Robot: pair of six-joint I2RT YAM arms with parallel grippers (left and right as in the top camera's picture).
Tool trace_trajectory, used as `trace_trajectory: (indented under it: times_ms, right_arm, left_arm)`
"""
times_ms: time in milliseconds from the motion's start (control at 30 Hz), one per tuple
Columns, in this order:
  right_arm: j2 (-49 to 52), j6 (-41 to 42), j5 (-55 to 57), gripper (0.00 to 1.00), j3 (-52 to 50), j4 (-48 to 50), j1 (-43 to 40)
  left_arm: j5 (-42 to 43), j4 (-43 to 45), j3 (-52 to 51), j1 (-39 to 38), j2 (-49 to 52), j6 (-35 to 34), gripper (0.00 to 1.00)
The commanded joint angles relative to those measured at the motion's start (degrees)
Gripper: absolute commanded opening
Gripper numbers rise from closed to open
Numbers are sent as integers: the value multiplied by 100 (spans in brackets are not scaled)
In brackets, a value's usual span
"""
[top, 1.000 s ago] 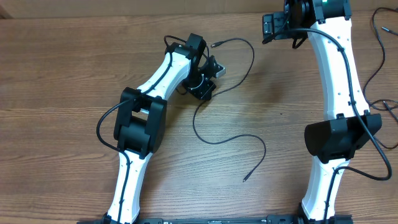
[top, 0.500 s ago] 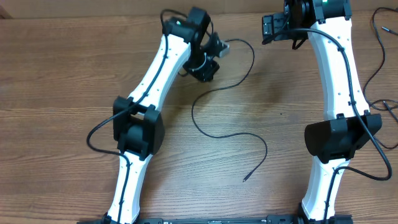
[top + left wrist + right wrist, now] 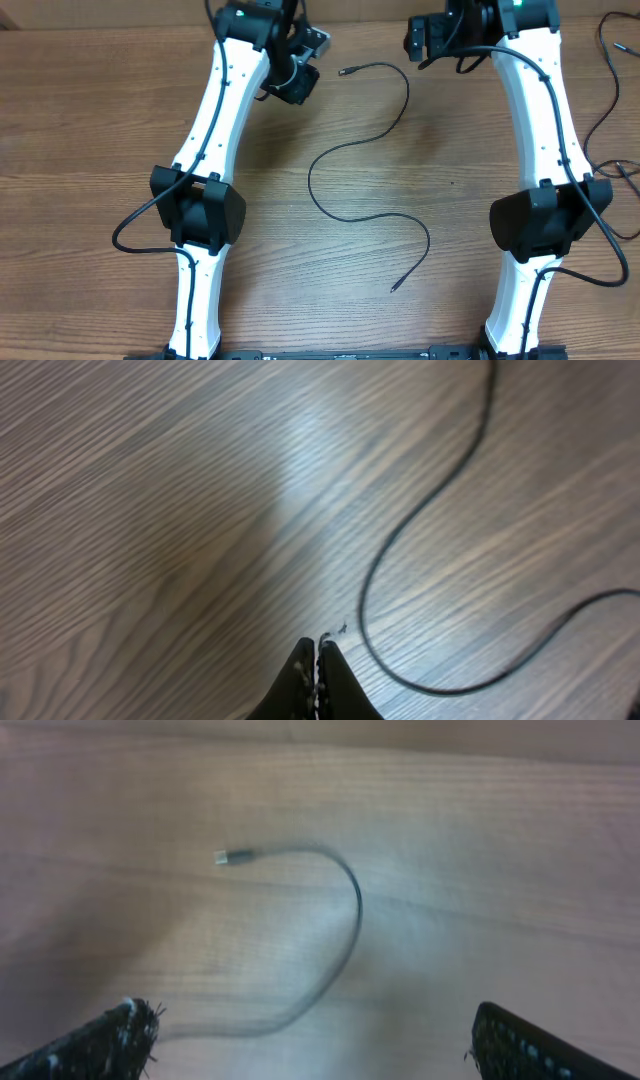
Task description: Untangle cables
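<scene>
One thin black cable [image 3: 330, 150] lies loose on the wooden table in an S-shaped curve. Its silver plug end [image 3: 344, 72] is at the far middle and its other end [image 3: 394, 289] is near the front. My left gripper [image 3: 296, 86] is at the far left of the cable, shut and empty; in the left wrist view its closed jaws [image 3: 317, 652] sit just left of a bend of the cable [image 3: 400, 535]. My right gripper [image 3: 426, 40] is open at the far right of the plug. In the right wrist view the jaws [image 3: 310, 1040] are wide apart, with the plug end [image 3: 224, 858] ahead of them.
Another thin black cable lies loose along the right edge of the table. The left arm's elbow [image 3: 197, 208] and the right arm's elbow [image 3: 548, 220] stand over the table at either side of the cable.
My left arm has swung up and to the far left, away from the cable's upper bend. The cable's upper loop has settled. The right gripper shifted slightly left.
</scene>
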Motion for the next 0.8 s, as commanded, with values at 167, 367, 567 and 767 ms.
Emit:
trace_trajectory:
  times_ms: [167,367,567,767]
  right_arm:
    - [-57,-1598,-1488,100,-1274,1862,179]
    - [581,-2374,-916,100,-1386,2577,535]
    - [1252,-2656,-636,100,-1384,3193,737]
    - [1580,-2616,-568,100,-1384,3471,732]
  left_arm:
    - [-240,2,122,243,-133,-339,4]
    - [-243,11,122,284,-133,-332,4]
    - [-240,20,122,284,-133,-334,5]
    - [-260,22,122,284,-133,-332,5]
